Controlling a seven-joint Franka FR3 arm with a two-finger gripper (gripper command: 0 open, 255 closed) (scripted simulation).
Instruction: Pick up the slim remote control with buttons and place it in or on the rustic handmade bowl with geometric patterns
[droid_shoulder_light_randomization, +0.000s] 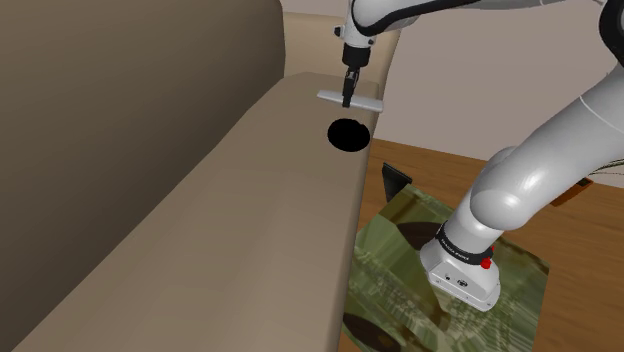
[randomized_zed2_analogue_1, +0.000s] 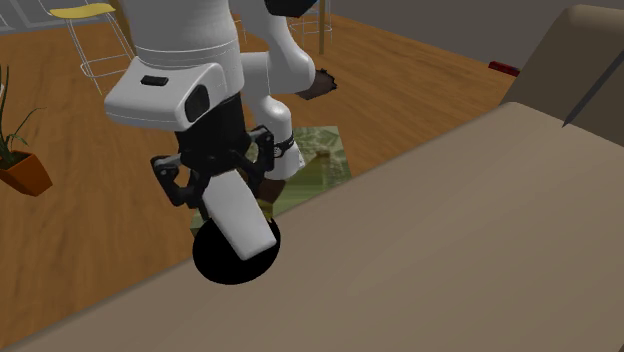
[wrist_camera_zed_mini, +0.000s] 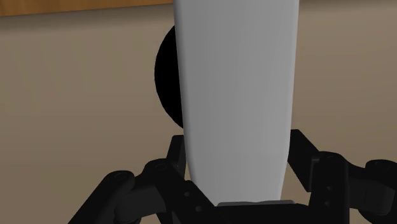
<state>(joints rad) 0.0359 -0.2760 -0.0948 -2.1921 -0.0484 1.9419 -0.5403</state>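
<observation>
While the big beige sofa seat (droid_shoulder_light_randomization: 200, 230) takes up the shoulder view's left, the all-black two-finger gripper (droid_shoulder_light_randomization: 347, 98) is mid-frame, clamped on a plain pale-grey slim flat remote (droid_shoulder_light_randomization: 370, 103). The remote hangs level over a flat black round bowl (droid_shoulder_light_randomization: 347, 135) near the seat's edge. Off right there's a green patterned rug (droid_shoulder_light_randomization: 400, 240) on the wood floor.

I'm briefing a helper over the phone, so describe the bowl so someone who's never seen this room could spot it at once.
Find the long beige sofa seat and look along its front edge. There, right below the robot's hand holding a pale grey remote, sits the bowl: a round, plain black shape, the only dark thing on the seat.
</observation>
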